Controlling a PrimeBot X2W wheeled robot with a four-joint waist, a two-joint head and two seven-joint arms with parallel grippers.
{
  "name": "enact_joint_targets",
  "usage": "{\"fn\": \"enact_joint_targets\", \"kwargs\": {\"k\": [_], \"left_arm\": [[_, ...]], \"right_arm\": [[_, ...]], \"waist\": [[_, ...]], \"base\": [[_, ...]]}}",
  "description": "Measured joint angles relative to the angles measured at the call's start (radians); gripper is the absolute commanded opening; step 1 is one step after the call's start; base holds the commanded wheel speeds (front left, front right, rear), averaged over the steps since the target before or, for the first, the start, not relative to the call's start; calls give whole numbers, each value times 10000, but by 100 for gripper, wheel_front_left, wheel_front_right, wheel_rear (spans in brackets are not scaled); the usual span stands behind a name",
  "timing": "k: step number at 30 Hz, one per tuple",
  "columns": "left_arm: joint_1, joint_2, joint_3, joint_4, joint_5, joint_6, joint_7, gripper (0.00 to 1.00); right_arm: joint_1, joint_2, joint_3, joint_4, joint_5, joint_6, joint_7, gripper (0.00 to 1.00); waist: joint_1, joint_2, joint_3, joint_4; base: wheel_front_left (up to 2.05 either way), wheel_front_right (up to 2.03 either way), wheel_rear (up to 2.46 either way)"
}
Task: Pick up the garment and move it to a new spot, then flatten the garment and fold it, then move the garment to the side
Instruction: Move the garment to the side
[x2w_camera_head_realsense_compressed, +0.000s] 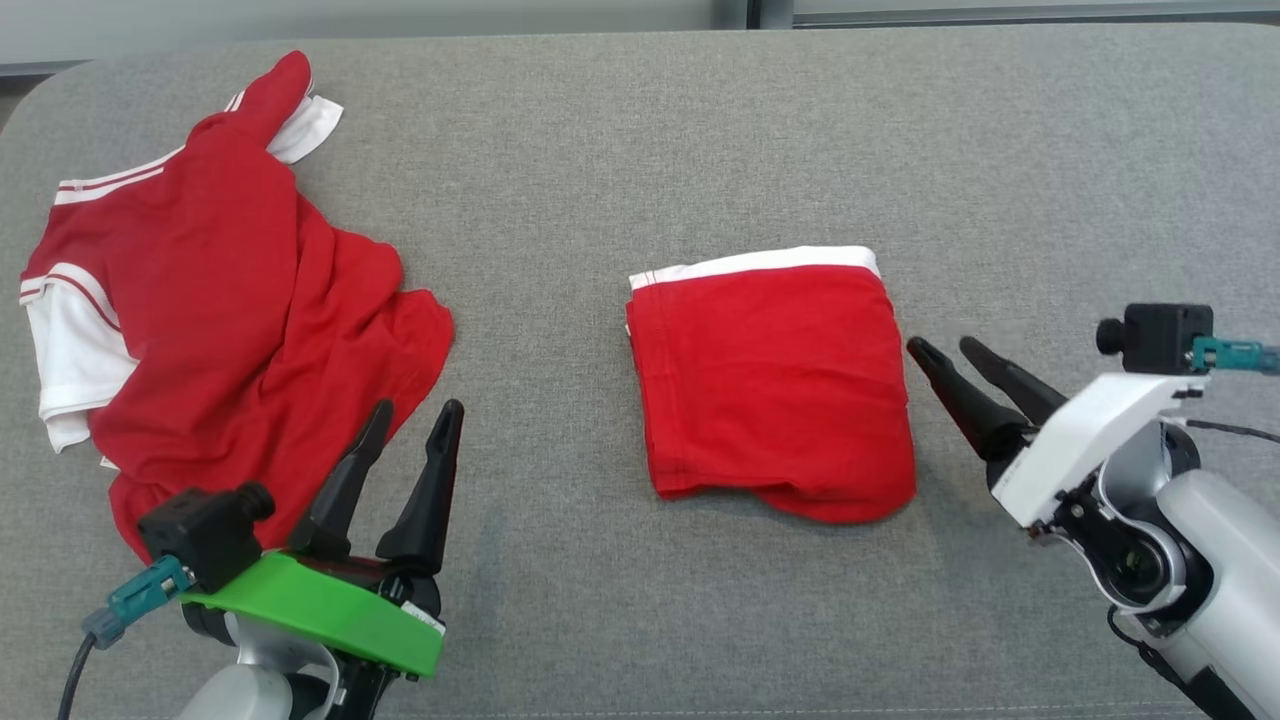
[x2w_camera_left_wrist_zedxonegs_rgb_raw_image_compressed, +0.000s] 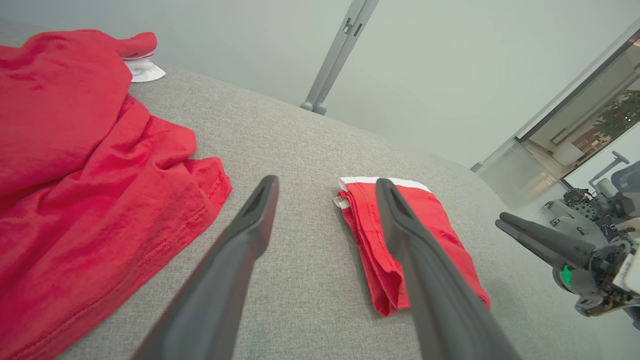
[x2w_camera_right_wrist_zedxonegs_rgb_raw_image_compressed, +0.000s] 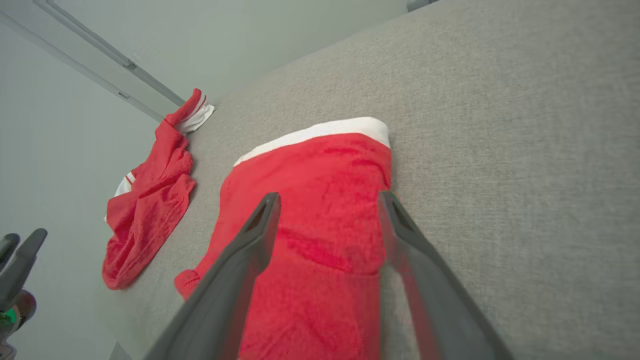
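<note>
Head view: a folded garment (x2w_camera_head_realsense_compressed: 772, 385), red with a white band along its far edge, lies as a neat rectangle on the grey surface (x2w_camera_head_realsense_compressed: 700, 130), while a crumpled shirt (x2w_camera_head_realsense_compressed: 220, 300) in the same red and white sprawls well to its left. The right tool (x2w_camera_head_realsense_compressed: 942, 346) sits just beside the folded garment's right edge, fingers parted and grasping nothing; it appears placed to take that edge for the move to the side. The left tool (x2w_camera_head_realsense_compressed: 418, 410), likewise spread and empty, hangs to the near left of the folded garment, over the crumpled shirt's hem. Left wrist view: the left tool (x2w_camera_left_wrist_zedxonegs_rgb_raw_image_compressed: 326, 182) points past bare fabric toward the folded garment (x2w_camera_left_wrist_zedxonegs_rgb_raw_image_compressed: 367, 240), whose stacked layers show along its left edge; the crumpled shirt (x2w_camera_left_wrist_zedxonegs_rgb_raw_image_compressed: 75, 165) lies on the far side from the right tool (x2w_camera_left_wrist_zedxonegs_rgb_raw_image_compressed: 500, 221). Right wrist view: the right tool (x2w_camera_right_wrist_zedxonegs_rgb_raw_image_compressed: 328, 196) frames the folded garment (x2w_camera_right_wrist_zedxonegs_rgb_raw_image_compressed: 325, 170) between open fingers, apparently above it rather than gripping, with the crumpled shirt (x2w_camera_right_wrist_zedxonegs_rgb_raw_image_compressed: 150, 210) and left tool (x2w_camera_right_wrist_zedxonegs_rgb_raw_image_compressed: 22, 236) beyond. Folding looks done; relocation seems pending.
</note>
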Motion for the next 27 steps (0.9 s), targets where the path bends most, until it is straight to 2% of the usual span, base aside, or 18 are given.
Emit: {"fn": "enact_joint_targets", "kwargs": {"k": [5,9,18,21,25,26,27], "left_arm": [[7,0,-75,-186,6,0,13,100],[7,0,-84,-242,79,0,17,100],[-10,-31,-203,-282,107,0,111,100],[-14,-54,-194,-274,107,0,121,100],[-14,-75,-130,-259,107,0,117,100],[-14,-84,-130,-255,107,0,117,100],[-14,-94,-130,-251,107,0,117,100]], "right_arm": [[607,-169,-209,426,330,-77,-102,100],[661,-2,-351,616,660,-69,-188,100],[467,228,-299,1283,1022,151,-48,100],[290,328,-309,1467,1141,339,65,100],[109,773,-293,1657,1707,658,414,100],[71,803,-265,1739,1747,673,495,90],[29,798,-261,1825,1764,754,566,36]], "waist": [[0,0,16,30],[0,0,135,127],[0,0,401,486],[0,0,449,624],[0,0,484,718],[0,0,485,732],[0,0,485,744]], "base": [[0,0,0],[0,0,0],[0,0,0],[0,0,0],[0,0,0],[0,0,0],[0,0,0]]}}
